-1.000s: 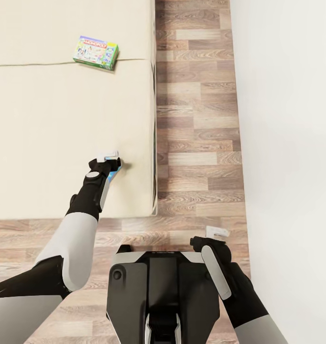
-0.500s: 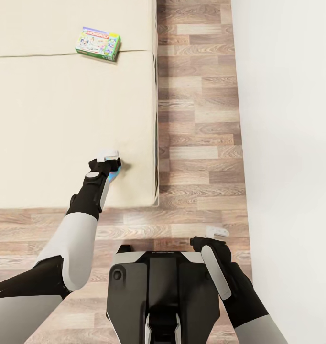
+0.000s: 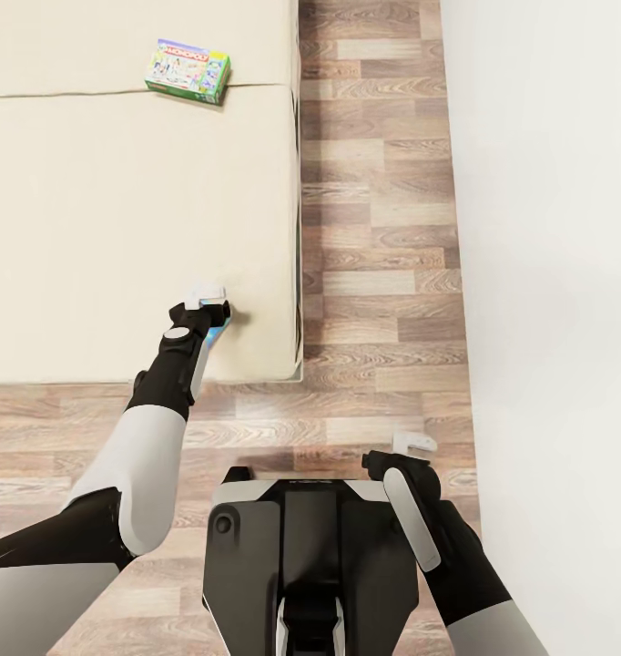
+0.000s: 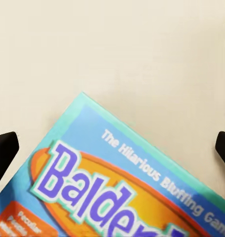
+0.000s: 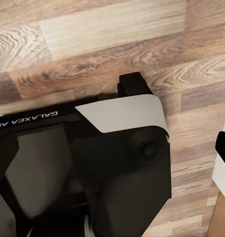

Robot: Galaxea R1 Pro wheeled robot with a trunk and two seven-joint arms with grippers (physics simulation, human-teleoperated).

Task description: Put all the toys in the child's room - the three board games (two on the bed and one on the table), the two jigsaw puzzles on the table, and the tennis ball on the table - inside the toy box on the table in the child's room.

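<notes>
The left gripper (image 3: 208, 314) had its jaws open over a Balderdash box (image 4: 117, 182); the Monopoly box (image 3: 188, 70) lay upper left on the bed (image 3: 92, 210) — unfetched. Right gripper (image 3: 413, 448): jaw state unclear.

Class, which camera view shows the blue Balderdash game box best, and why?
The left wrist view: the Balderdash box lies large between the fingertips, its lettering readable. In the head view the left gripper covers it, leaving a blue sliver. The right wrist view faces the robot's base.
</notes>
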